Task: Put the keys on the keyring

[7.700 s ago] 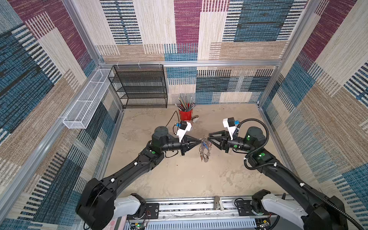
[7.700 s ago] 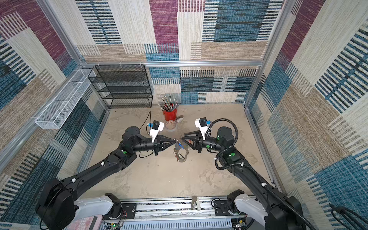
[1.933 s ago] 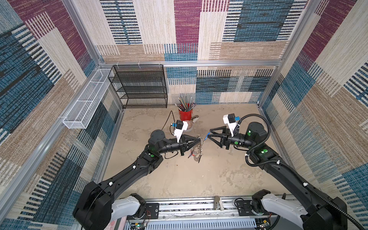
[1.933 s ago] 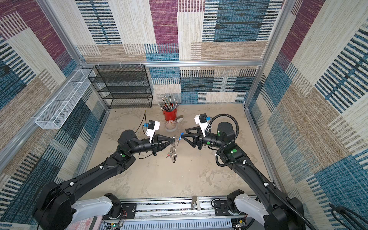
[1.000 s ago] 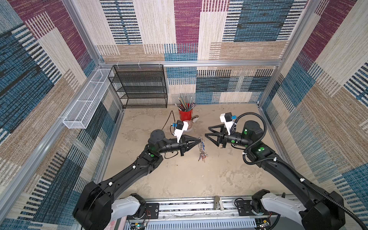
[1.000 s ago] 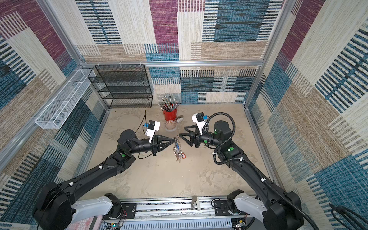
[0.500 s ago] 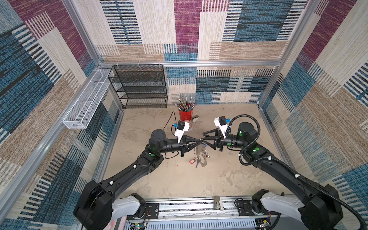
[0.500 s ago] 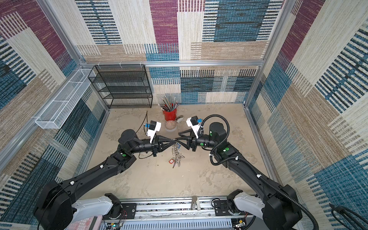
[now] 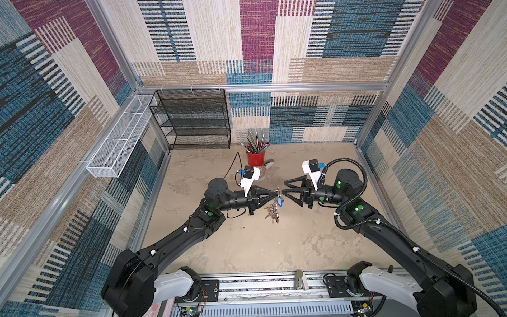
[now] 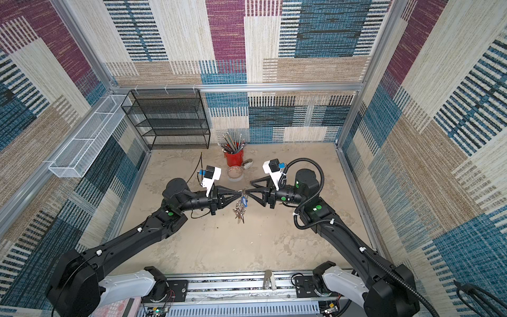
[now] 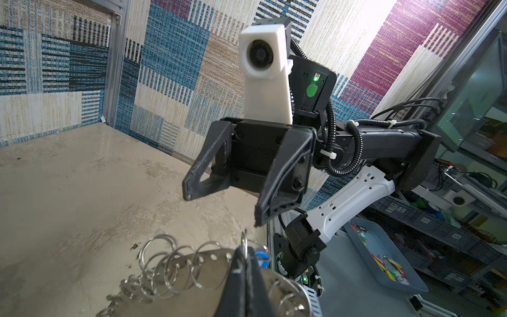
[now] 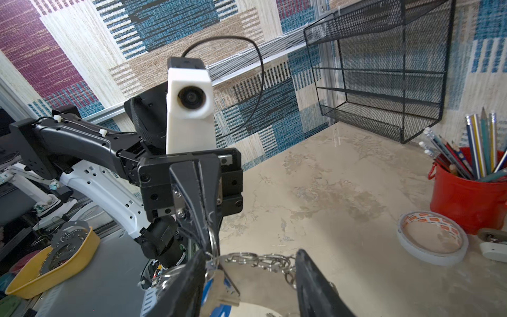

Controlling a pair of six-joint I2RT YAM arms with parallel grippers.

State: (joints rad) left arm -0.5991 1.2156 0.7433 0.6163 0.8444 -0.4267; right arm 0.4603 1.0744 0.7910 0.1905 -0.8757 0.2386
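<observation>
One tape roll (image 12: 439, 256) bears unreadable orange print; left gripper (image 11: 246, 248) pinches keyring (image 11: 197, 270).

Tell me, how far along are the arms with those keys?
Partly done, it seems. Done: several keys hang from the keyring. In hand: the left gripper is shut on the keyring, holding it off the table; the open right gripper is at the blue-tagged key beside it. Left: I cannot tell whether that key is fully threaded.

Red pencil cup (image 9: 256, 159); black mesh shelf (image 9: 194, 123); white wire basket (image 9: 120, 142); blue-tagged key (image 9: 280, 202); silver-ringed gray keyring (image 11: 189, 270)
</observation>
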